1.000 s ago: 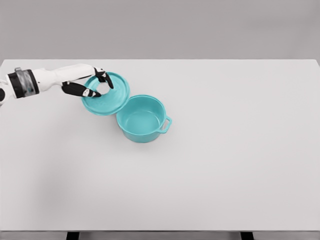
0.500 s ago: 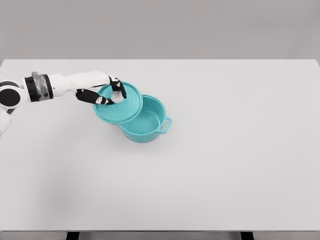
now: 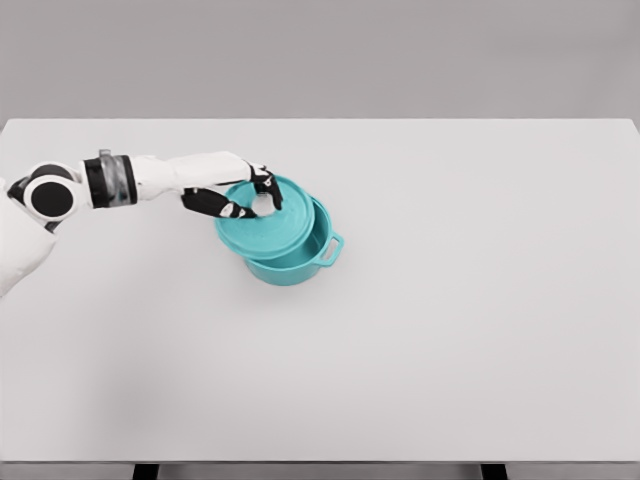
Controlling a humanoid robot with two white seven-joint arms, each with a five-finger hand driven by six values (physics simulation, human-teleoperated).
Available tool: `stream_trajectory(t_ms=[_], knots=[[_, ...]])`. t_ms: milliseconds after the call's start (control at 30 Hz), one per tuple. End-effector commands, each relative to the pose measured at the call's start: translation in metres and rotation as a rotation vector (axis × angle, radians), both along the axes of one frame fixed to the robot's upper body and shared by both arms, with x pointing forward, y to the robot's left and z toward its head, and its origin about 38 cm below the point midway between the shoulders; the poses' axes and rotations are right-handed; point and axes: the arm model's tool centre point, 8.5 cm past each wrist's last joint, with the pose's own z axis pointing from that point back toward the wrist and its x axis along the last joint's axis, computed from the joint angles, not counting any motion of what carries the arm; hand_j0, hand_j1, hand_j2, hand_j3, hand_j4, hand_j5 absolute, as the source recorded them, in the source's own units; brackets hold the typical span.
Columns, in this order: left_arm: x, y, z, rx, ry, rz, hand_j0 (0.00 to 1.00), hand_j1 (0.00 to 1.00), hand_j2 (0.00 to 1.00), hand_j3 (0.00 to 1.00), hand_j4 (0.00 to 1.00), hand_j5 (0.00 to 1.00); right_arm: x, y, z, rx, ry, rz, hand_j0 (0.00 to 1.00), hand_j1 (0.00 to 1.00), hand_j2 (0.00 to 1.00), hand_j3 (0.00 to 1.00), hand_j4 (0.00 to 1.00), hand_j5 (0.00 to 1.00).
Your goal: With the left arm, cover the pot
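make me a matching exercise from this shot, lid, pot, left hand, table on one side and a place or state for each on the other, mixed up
Things:
1. lid
2. pot
3. left hand
4. table

Places or states:
A. white, bearing the pot
B. held tilted above the pot, covering most of its opening
C. standing on the table, one handle showing on its right side
D. reaching in from the left, fingers shut on the lid's top

Pairs: 1-B, 2-C, 3-D, 4-A

Left hand (image 3: 245, 200) outstretched, fingers curled
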Motion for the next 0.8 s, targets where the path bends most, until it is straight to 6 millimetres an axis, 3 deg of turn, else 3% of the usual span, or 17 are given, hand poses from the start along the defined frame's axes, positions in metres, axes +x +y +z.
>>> stream_trajectory(t_ms=[0,767], knots=[[0.000,-0.005,-0.001,-0.003,0.001,-0.006,0.56,0.56,0.56,0.56,0.56,0.56,0.000,0.000,0.000,0.000,0.000,0.000,1.00,1.00,1.00,1.00,1.00,1.00],[-0.004,-0.018,-0.003,-0.012,-0.003,-0.037,0.56,0.56,0.56,0.56,0.56,0.56,0.000,0.000,0.000,0.000,0.000,0.000,1.00,1.00,1.00,1.00,1.00,1.00]])
